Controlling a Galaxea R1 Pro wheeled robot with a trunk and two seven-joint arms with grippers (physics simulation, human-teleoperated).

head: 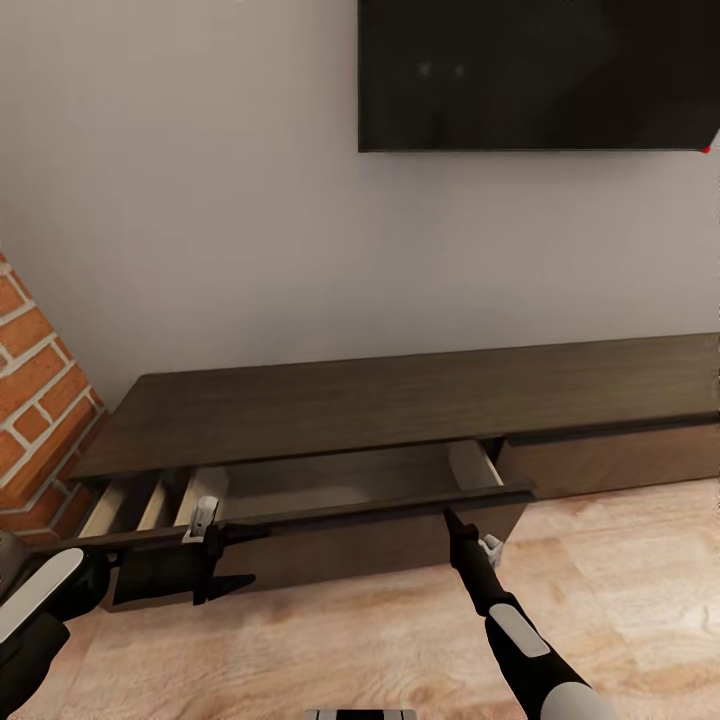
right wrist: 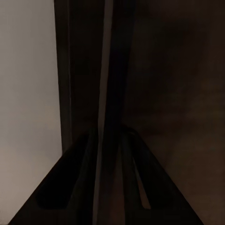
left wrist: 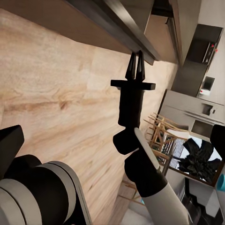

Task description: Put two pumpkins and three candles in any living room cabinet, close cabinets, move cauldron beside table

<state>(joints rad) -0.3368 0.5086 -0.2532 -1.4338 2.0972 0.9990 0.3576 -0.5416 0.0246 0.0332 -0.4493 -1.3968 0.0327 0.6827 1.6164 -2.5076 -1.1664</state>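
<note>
The long dark-brown cabinet (head: 400, 400) stands against the wall, its left drawer pulled out and its pale inside (head: 330, 488) bare as far as I can see. My right gripper (head: 450, 518) is shut on the top edge of that drawer front (head: 370, 550). In the right wrist view the thin front edge (right wrist: 110, 70) runs between the gripper (right wrist: 108, 133) fingers. The left wrist view shows the right gripper (left wrist: 137, 63) from the side, its fingers close together at the drawer edge. My left gripper (head: 240, 555) is open in front of the drawer's left end, holding nothing.
The cabinet's right front (head: 610, 455) is shut. A dark TV (head: 540, 75) hangs on the wall above, and a brick wall (head: 30, 400) stands at the left. Wooden floor (head: 350, 640) lies before the cabinet. Chairs (left wrist: 161, 131) and a plant (left wrist: 199, 159) are farther off.
</note>
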